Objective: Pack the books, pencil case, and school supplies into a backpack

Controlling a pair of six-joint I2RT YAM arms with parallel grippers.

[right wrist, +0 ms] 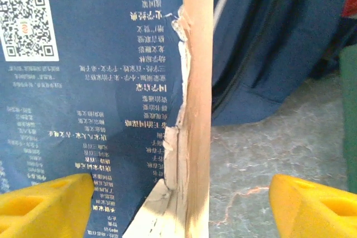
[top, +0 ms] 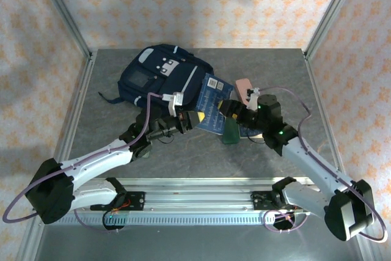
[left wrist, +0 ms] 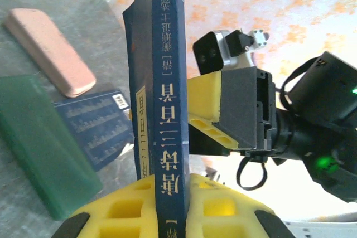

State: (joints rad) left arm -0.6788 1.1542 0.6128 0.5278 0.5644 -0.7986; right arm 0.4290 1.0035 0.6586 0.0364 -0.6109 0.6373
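Pinching the book [left wrist: 170,82] by its spine, I am pressing my left gripper [left wrist: 170,193] against both covers, yellow pads flat on each side. I am holding my right gripper [right wrist: 181,199] spread wide around the book's pale page edge, with a gap showing on each side between that edge and my fingers [right wrist: 44,202]. From above, the book is sitting between both grippers, just in front of the backpack [top: 156,74], whose near edge is lying close behind it. The second book [left wrist: 97,126] is lying flat on the table [top: 110,126], with the green rectangle [left wrist: 39,137] just beside it and the pencil case [left wrist: 50,51] a little farther off. Bare table is stretching away left of my left arm and along the near edge.
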